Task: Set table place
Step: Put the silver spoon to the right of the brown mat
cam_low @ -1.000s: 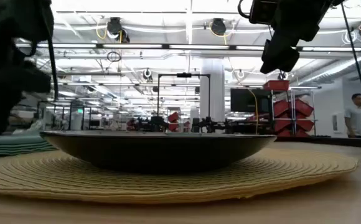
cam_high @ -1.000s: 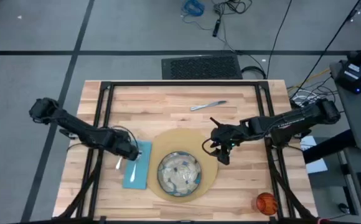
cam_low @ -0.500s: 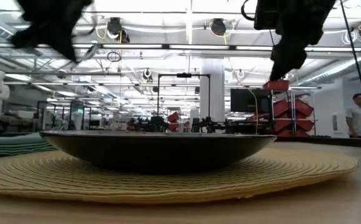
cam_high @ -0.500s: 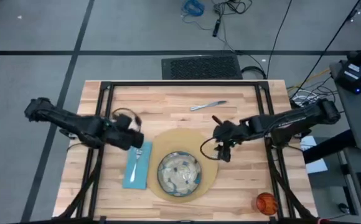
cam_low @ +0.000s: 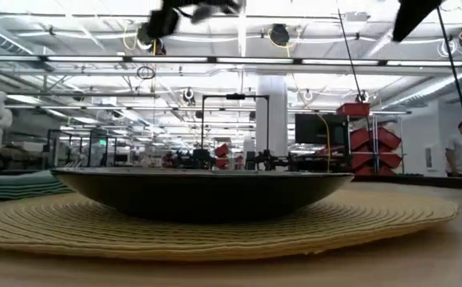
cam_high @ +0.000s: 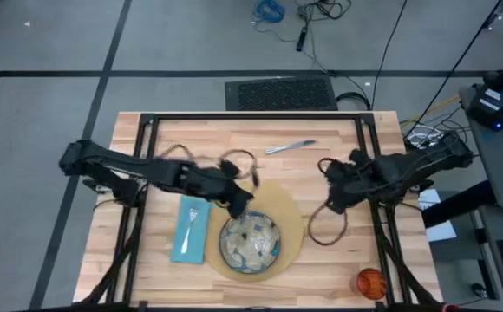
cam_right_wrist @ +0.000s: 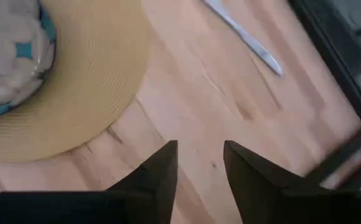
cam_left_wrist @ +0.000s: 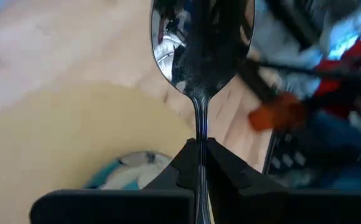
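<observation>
Light butcher-block counter (cam_high: 234, 143) under two dark arms, the place half laid.

High view: left hand (cam_high: 238, 198) above the round woven tan placemat (cam_high: 277, 198), right hand (cam_high: 331, 198) beside it; left wrist: fingers clenched on a polished silver spoon (cam_left_wrist: 200, 46), thin handle could slip; right wrist: fingers (cam_right_wrist: 159, 171) parted, holding nothing.

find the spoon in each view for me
High view: spoon hidden under the left end effector, over the placemat's far-left edge.
Low view: not identifiable.
Left wrist view: spoon upright, handle pinched by the end effector.
Right wrist view: not in it.
Shared landmark: the placemat, except in the low view's foreground only.
</observation>
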Available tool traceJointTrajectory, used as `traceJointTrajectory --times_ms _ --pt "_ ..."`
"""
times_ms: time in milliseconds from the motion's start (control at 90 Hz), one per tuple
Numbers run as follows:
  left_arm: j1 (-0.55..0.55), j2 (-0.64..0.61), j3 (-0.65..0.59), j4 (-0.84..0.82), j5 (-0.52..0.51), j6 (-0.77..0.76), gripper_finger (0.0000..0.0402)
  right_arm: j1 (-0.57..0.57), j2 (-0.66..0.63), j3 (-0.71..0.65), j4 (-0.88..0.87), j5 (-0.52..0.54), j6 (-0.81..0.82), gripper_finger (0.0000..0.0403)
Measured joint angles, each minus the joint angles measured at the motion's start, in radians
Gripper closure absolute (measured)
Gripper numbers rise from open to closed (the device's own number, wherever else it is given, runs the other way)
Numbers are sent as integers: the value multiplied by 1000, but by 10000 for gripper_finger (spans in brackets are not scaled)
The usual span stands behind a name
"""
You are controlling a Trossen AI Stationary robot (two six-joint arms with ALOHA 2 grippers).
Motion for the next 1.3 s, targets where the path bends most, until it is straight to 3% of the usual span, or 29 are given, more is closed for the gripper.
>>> traceJointTrajectory --times_ms 178,256,344,522,678,856,1033,1178,1300 --pt "30 108 113 172 -23 239 401 87 -65 -39 41 30 107 289" --pt "42 110 159 229 -66 351 401 125 -89 -75 125 137 95 284" --pt "53 102 202 232 -175 458 401 173 -112 -140 279 340 17 275" --pt "53 99 214 258 -477 542 401 170 -122 -311 749 601 -197 251" --pt "49 145 208 368 -573 610 401 116 -61 -467 1280 680 -568 230" --pt "0 192 208 511 -583 745 401 76 -26 -529 1571 680 -820 220" --pt "-13 213 207 519 -584 751 401 35 -32 -532 1600 673 -869 222" --pt "-4 213 207 527 -586 768 401 -1 -32 -532 1645 566 -871 222" --pt "-2 214 207 545 -580 771 401 -26 -32 -532 1645 544 -870 222"
